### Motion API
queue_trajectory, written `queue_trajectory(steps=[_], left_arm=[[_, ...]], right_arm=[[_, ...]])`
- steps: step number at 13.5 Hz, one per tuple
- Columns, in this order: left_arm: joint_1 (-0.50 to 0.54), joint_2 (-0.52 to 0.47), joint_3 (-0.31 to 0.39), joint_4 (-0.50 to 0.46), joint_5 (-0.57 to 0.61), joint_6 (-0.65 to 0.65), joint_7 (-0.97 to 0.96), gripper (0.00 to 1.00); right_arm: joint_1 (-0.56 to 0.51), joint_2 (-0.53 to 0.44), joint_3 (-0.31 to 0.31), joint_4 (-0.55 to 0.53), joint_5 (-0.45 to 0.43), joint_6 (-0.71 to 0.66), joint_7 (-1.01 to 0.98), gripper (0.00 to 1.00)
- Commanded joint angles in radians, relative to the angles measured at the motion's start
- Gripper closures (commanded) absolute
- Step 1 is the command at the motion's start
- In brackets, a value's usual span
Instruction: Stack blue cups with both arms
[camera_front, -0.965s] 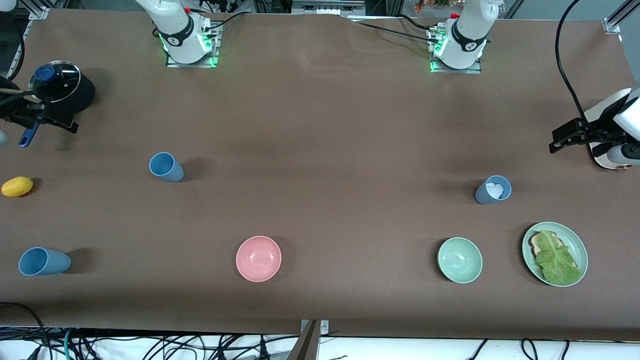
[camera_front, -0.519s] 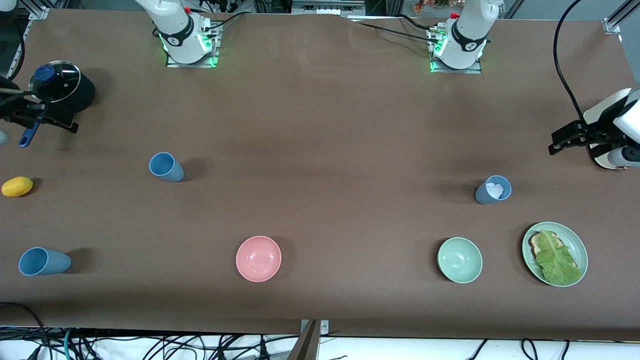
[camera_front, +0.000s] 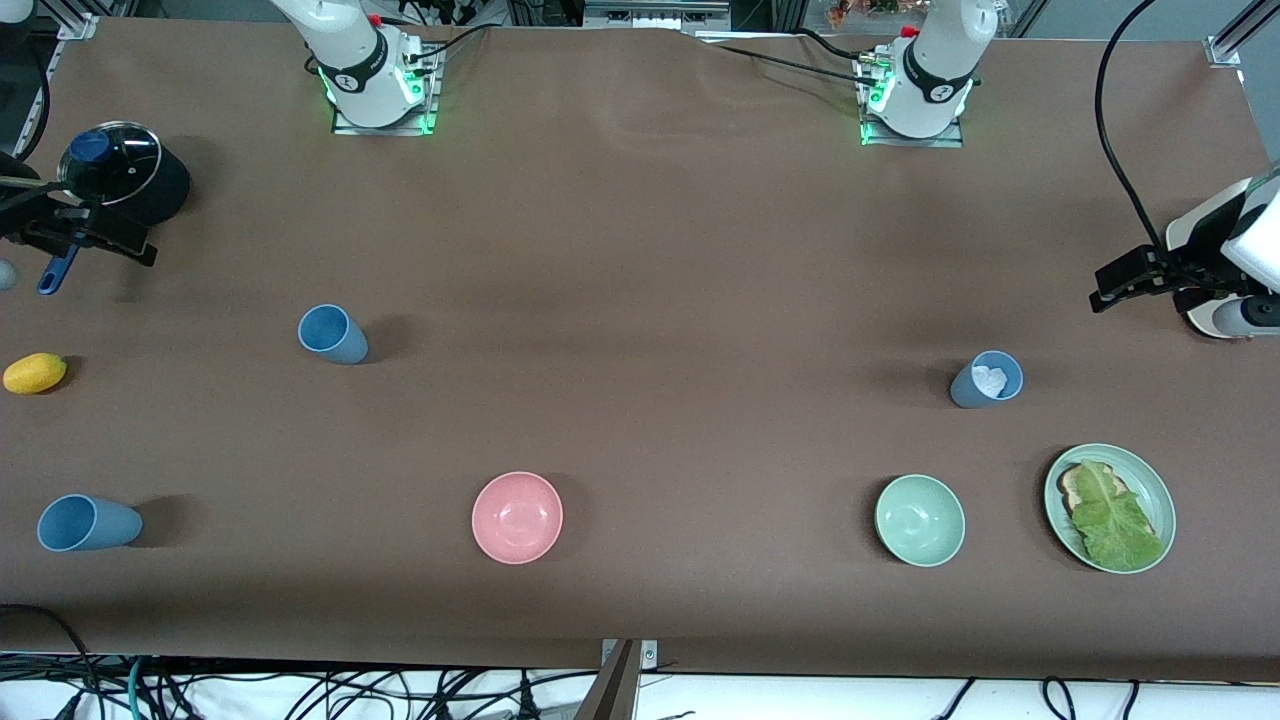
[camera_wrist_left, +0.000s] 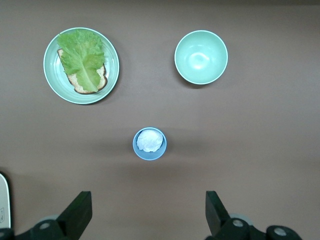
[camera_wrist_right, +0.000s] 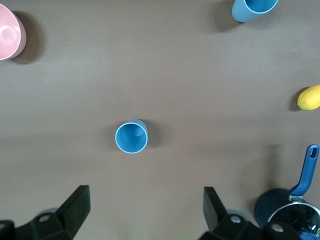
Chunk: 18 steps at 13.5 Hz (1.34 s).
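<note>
Still unstacked, the slate blue cup (camera_front: 986, 380) stands at three o'clock of the tabletop's (camera_front: 640, 250) middle with a white lump (camera_front: 991, 379) inside. The sky blue cup (camera_front: 333, 334) stands at nine, and a third blue cup (camera_front: 88, 523) at eight.

The left hand (camera_wrist_left: 147, 215), fingers spread wide and empty, has eased slightly inward over the tabletop's three o'clock edge, likely the start of its approach to the slate cup. The right hand (camera_wrist_right: 145, 210), equally open, waits over the ten o'clock edge.

Brown cloth covers the tabletop, and cables (camera_front: 300, 690) trail at six.
</note>
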Motion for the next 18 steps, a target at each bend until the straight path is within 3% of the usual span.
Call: queue_trajectory(steps=[1, 18], left_arm=[[-0.002, 0.005, 0.000, 0.016, 0.003, 0.001, -0.005, 0.00], [-0.002, 0.005, 0.000, 0.016, 0.018, 0.004, -0.005, 0.00]], right_arm=[[-0.003, 0.009, 0.004, 0.028, 0.008, -0.024, 0.012, 0.00], [-0.003, 0.009, 0.005, 0.028, 0.008, -0.024, 0.012, 0.00]])
